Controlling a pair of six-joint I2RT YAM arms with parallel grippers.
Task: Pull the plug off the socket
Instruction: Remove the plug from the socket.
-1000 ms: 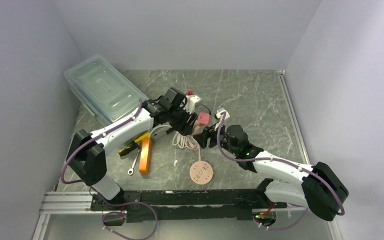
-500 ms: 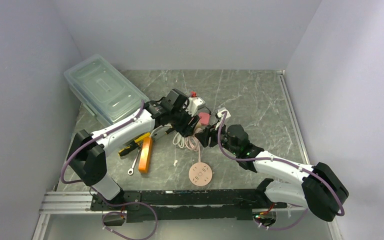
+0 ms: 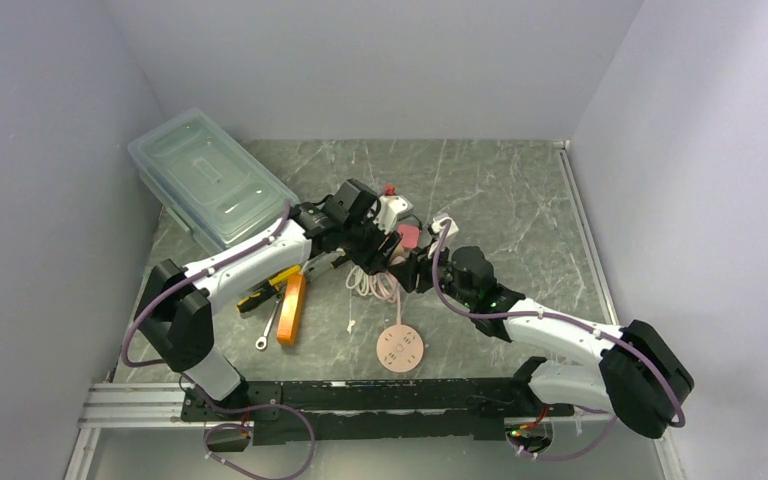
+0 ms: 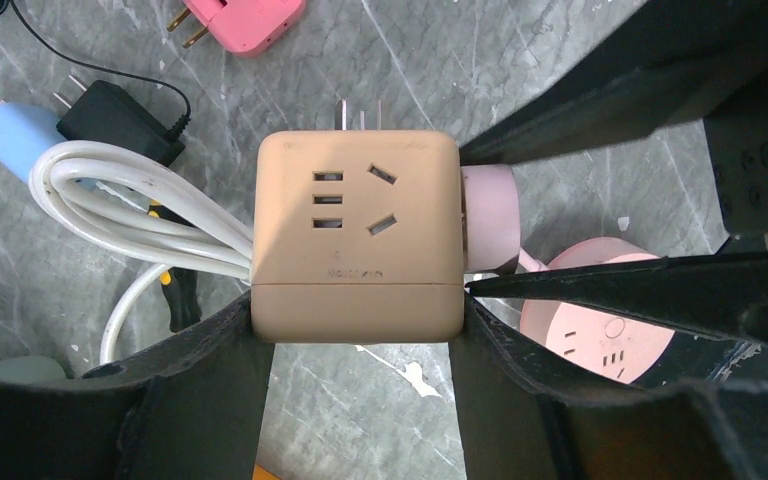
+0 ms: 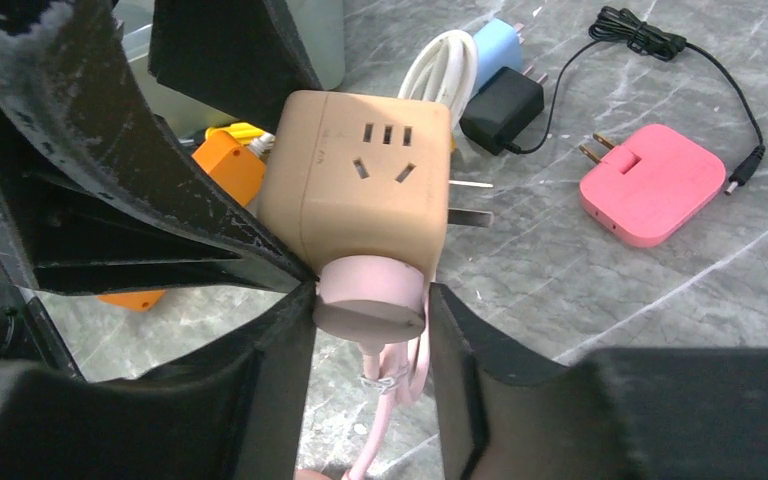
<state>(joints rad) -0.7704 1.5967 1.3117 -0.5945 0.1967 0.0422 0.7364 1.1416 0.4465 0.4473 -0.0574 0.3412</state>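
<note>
The plug [image 5: 370,300] sits in the socket's [image 5: 360,190] side, the box [image 3: 205,180] lies left behind the socket, the round disc [image 3: 400,347] before it.

This is a robotics lab test cell. Plain pale walls [image 3: 380,60] box in a grey marble-patterned worktop [image 3: 500,190] on three sides. The cabled left arm [image 3: 245,262] and right arm [image 3: 560,335] are bolted to a metal rail [image 3: 130,405] along its near edge.

Tan cube socket [image 4: 355,240], round pink plug [image 5: 370,300] seated in its side
</note>
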